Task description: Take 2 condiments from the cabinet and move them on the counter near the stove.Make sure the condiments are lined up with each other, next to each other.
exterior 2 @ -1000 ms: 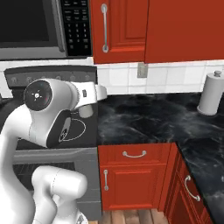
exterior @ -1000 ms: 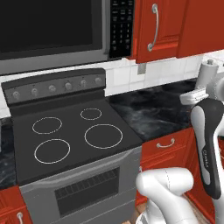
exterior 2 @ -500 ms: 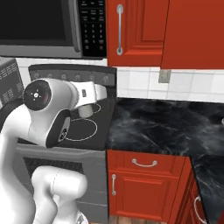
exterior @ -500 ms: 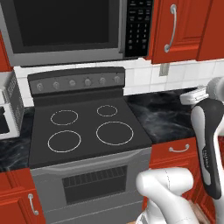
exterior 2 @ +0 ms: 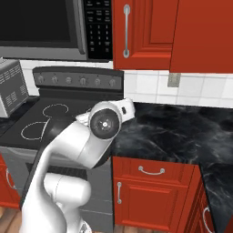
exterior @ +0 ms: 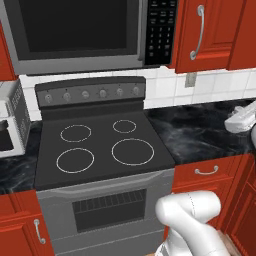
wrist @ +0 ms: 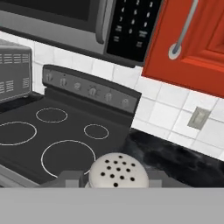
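Shaker (wrist: 118, 171) sits upright between the jaws, pinched at the sides, cap up so nothing spills. It hangs over the table (wrist: 175, 159) edge right beside the stove (wrist: 57, 135), lined up for set-down.

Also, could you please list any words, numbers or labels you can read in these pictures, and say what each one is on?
None can be read.
Black microwave keypad: rows of pale marks on the buttons, too small and blurred to read.
Dark grey stove knob panel: no legible markings.
Grey-white shaker with a holed cap, at the gripper: no label visible.
Silver toaster oven: no text visible.
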{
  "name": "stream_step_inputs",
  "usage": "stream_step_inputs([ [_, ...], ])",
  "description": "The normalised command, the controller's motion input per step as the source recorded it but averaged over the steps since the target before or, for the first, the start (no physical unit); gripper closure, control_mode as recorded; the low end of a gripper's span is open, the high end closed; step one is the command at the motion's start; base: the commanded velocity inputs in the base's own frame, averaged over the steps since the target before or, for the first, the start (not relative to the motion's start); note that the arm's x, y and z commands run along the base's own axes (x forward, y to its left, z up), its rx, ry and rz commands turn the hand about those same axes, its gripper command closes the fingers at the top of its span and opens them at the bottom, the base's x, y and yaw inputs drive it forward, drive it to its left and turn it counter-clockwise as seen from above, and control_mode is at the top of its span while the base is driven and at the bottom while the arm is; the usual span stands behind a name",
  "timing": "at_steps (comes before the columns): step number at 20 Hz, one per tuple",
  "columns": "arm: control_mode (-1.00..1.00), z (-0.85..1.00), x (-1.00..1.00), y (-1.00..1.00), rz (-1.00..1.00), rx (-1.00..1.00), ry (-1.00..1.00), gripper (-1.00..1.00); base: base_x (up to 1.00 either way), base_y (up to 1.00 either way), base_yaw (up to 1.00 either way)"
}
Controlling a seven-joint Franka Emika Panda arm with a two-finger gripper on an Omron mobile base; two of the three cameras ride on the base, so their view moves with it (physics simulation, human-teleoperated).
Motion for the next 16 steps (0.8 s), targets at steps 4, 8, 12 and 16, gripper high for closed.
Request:
stream_step_inputs([
  [4,-1.0,-0.48,0.5,-0.36,0.22,0.0,0.0,1.0,0.0,0.0,0.0],
  [8,-1.0,-0.45,0.69,-0.21,0.24,0.0,0.01,1.0,0.0,0.0,0.0],
  [12,-1.0,-0.45,0.9,-0.15,0.26,0.0,0.01,1.0,0.0,0.0,0.0],
  [16,-1.0,-0.44,0.95,-0.05,0.25,0.0,0.0,1.0,0.0,0.0,0.0],
])
